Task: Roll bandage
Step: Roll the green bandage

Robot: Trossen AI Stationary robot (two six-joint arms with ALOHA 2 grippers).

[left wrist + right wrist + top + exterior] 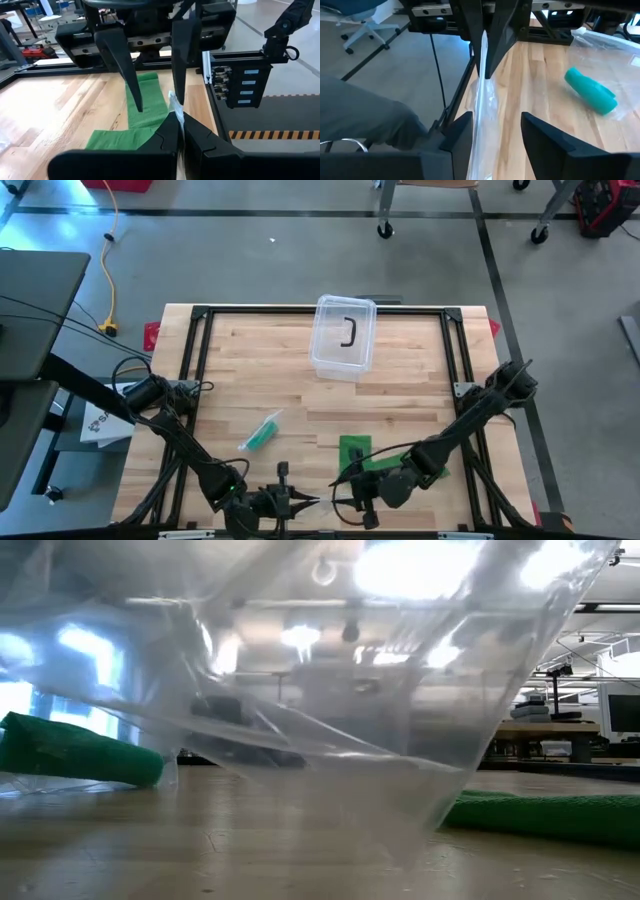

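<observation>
I'm looking down on a pale wooden table [400, 390] with a black frame around it, standing on a grey floor; a yellow cable [108, 270] trails off at the far left and caster wheels of other furniture show at the far edge. At table height the room behind is mostly lost behind clear plastic pressed close to the camera, with ceiling lights and benches showing beyond it.

A clear plastic container [343, 336] sits at the far middle of the table with a dark curved piece inside. A teal roll in a clear sleeve [262, 431] lies left of centre, well apart from both grippers.

The green bandage [356, 454] lies flat near the near edge, right of centre. The right gripper [352, 502] hovers just beside its near end, fingers spread with a gap between them and nothing clamped there; in its wrist view a strip of clear film [481, 107] hangs by one finger. The left gripper [300, 502] faces it at the near edge, jaws clenched on that thin film [175, 105], tips nearly touching the right one's.

The right fingers are well above the table and don't touch the bandage; the arm covers part of it.
</observation>
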